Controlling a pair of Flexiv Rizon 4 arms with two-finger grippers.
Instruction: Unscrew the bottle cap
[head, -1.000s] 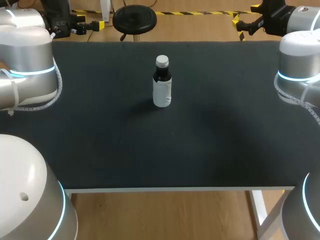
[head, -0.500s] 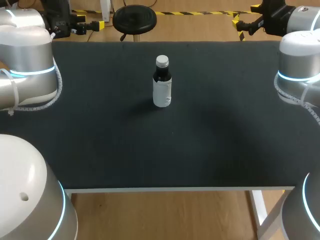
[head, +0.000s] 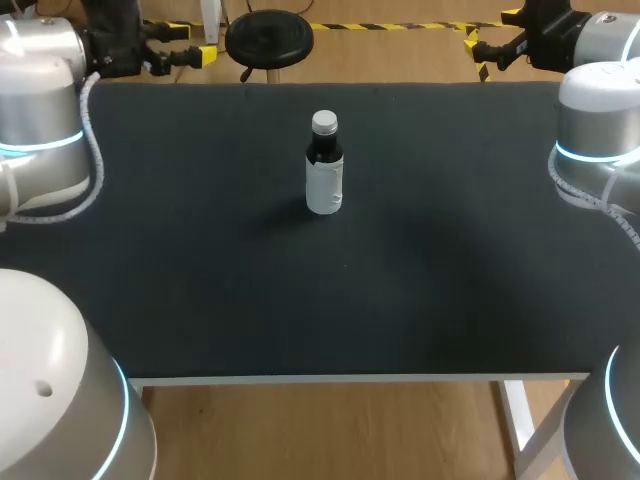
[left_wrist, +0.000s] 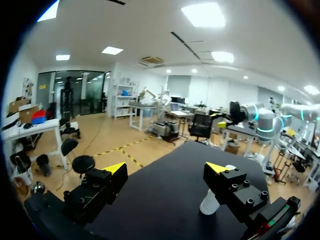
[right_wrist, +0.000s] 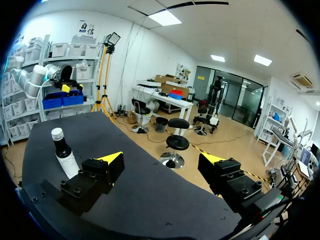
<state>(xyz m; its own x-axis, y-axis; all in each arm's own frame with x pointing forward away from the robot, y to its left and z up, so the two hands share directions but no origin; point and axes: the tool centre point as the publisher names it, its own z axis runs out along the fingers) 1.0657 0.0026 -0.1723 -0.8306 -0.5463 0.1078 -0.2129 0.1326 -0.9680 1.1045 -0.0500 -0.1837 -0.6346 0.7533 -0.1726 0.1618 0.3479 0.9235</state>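
table: flat matte black top, dull finish, thin pale edge along the near side.
bottle: upright at far-centre of the table, standing alone, well apart from both hands. Small and round, with a dark neck and shoulder and a white label round the lower body.
cap: silvery-grey, round, seated on the neck.
left hand: by the far-left corner, fingers spread wide, gripping nothing. Blocky black fingers, yellow wedge tips. The bottle's neck is hidden behind one finger.
right hand: by the far-right corner, released, nothing between the fingers. The bottle stands ahead, off to one side.
arms: smooth silver-white shells with cyan light rings, at both table sides.
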